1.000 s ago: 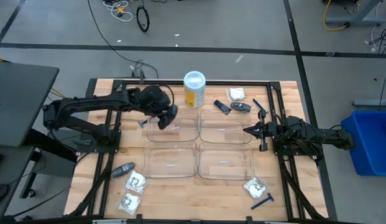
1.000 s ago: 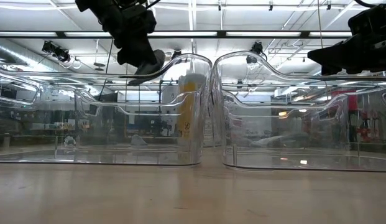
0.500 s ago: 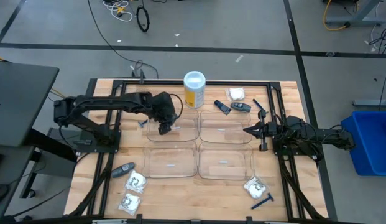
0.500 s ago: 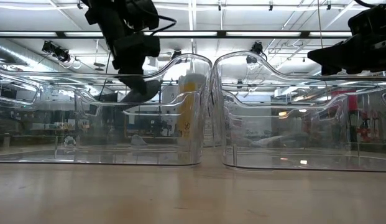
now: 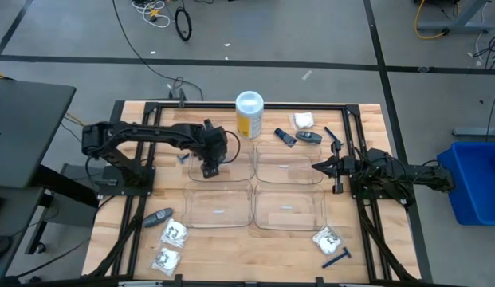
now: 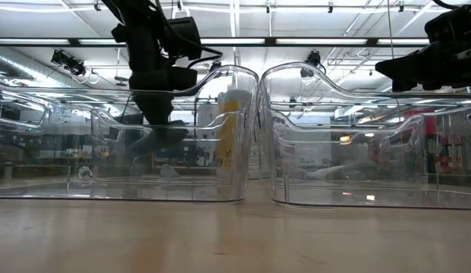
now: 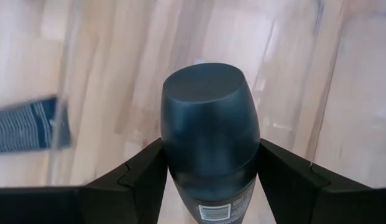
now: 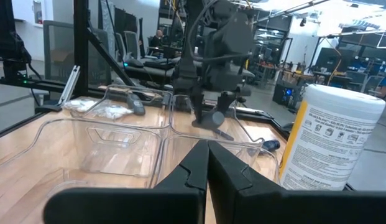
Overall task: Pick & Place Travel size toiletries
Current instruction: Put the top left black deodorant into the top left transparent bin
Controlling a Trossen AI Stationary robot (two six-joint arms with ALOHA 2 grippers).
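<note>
Starting at the left, your left gripper [image 5: 210, 168] is reaching down into the far-left clear tray [image 5: 231, 177], its fingers [image 7: 146, 171] clamped on a grey oval stick [image 7: 210, 134] — the stick is hanging inside the tray walls, above the floor. Beside that tray a blue razor [image 5: 183, 158] is lying on the table [image 5: 367, 115]. Further right the yellow canister [image 5: 249, 114] is standing behind the trays. At the far right, your right gripper [image 5: 316, 167] is waiting just beside the far-right tray [image 5: 288, 166] with its fingers pressed together, holding nothing.
</note>
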